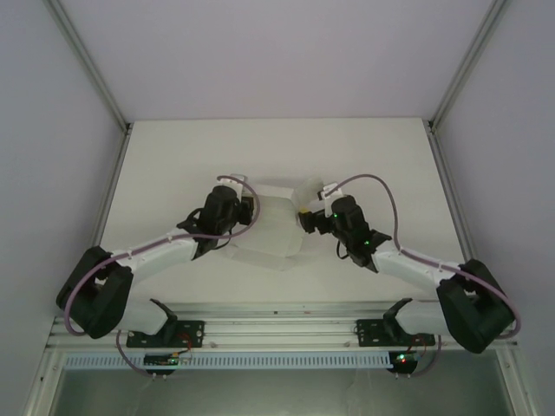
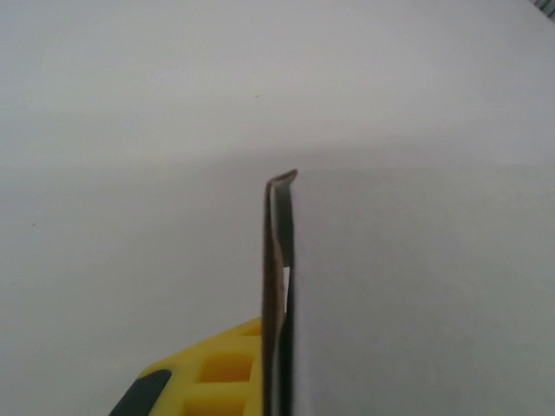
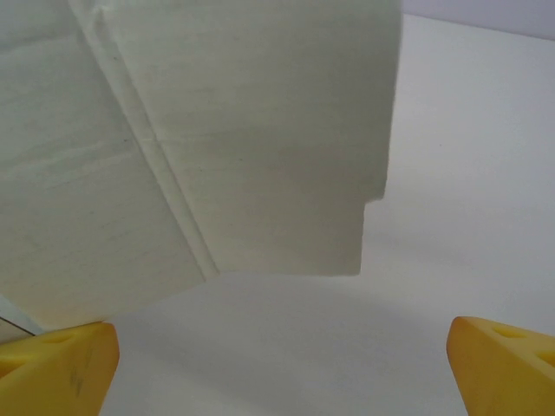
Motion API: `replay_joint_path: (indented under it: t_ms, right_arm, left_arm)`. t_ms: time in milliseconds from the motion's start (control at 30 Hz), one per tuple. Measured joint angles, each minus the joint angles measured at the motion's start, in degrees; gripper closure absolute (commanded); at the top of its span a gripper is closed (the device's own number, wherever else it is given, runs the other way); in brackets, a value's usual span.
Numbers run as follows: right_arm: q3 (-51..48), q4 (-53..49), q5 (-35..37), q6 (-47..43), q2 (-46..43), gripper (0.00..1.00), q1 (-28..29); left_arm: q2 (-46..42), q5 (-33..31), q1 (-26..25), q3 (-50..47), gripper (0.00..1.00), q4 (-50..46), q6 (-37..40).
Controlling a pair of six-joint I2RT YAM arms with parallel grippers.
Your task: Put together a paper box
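Over table (image 1: 364,156) centre, unassembled paper box (image 1: 277,227)

2 white-and-black arms (image 1: 156,251), lilac cables (image 1: 375,177), yellow claw fingers (image 3: 61,368).

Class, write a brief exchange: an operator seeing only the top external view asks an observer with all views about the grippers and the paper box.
Operator: Is the left gripper holding the box?
Observer: Yes, the left wrist view shows it shut on the box's thin edge.
Operator: And the right gripper?
Observer: Wide open, holding nothing; a creased, notched flap sits ahead of its fingers, lifted off the table.
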Motion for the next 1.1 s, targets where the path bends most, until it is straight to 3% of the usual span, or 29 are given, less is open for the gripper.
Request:
replay_joint_path:
  t_ms: [233,367,500,633,733,900,1000,1100]
  right_arm:
    - [8.52,-6.27,12.96,-3.32,9.88,0.01,6.36]
    - [9.44,-8.81,15.54,-3.32,10.21,0.01,7.72]
    - [7.56,-10.95,15.26,-2.05,5.33,0.01,7.85]
    - [2.54,-12.48,11.69,-0.39,-6.80,0.01,6.19]
    - [-1.86,-13.33,6.01,1.44,-17.97,0.01,-0.94]
    - [-5.42,-15.82,-4.81,4.57,-30.40,0.01,-19.45]
    - [-4.68,-17.75,-14.43,6.03,-29.86,0.00,-29.11]
    - [-2.27,-19.04,-24.04,6.67,-24.22,0.03,-34.25]
  left_arm:
    - [0.31,-3.65,0.68,0.00,1.00,-3.85,0.17]
    - [0.44,-4.35,0.52,0.00,1.00,-4.76,0.13]
    - [0.42,-4.13,-0.09,0.02,1.00,-4.74,0.11]
    - [0.42,-2.49,-0.26,0.02,1.00,-4.68,0.13]
    - [0.17,-0.37,0.28,0.00,1.00,-4.66,0.13]
    - [-1.86,3.69,1.29,-0.22,1.00,-3.21,0.37]
    - [-3.15,5.75,1.38,-0.66,1.00,-1.84,0.85]
    - [-3.30,7.08,1.38,-0.76,1.00,-1.44,1.27]
